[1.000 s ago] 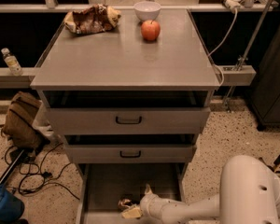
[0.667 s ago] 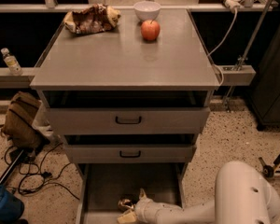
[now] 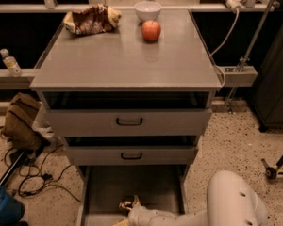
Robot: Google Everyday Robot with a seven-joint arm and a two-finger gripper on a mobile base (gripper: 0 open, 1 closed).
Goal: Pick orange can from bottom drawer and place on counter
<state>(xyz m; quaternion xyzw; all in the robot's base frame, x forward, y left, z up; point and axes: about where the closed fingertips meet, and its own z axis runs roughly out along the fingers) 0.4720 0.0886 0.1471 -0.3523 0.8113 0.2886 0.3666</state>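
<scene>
The bottom drawer (image 3: 108, 187) is pulled out, a plain grey tray at the foot of the cabinet. Near its front lies the orange can (image 3: 125, 205), a small gold-brown shape. My gripper (image 3: 128, 211) reaches into the drawer from the right on a white arm. It is open, with one pale finger (image 3: 136, 201) just right of the can and the other at the lower left, partly cut off by the picture's bottom edge. The counter (image 3: 122, 60) is the wide grey top of the cabinet.
On the counter stand a crinkled snack bag (image 3: 90, 20), a white bowl (image 3: 148, 10) and a red apple (image 3: 151, 30). Two upper drawers with black handles (image 3: 129, 121) hang slightly open above the gripper. Cables, a brown bag (image 3: 21, 121) and a blue object lie on the floor to the left.
The arm has slid left and toward the drawer's front, bringing the gripper around the can. The can and the things on the counter have not moved.
</scene>
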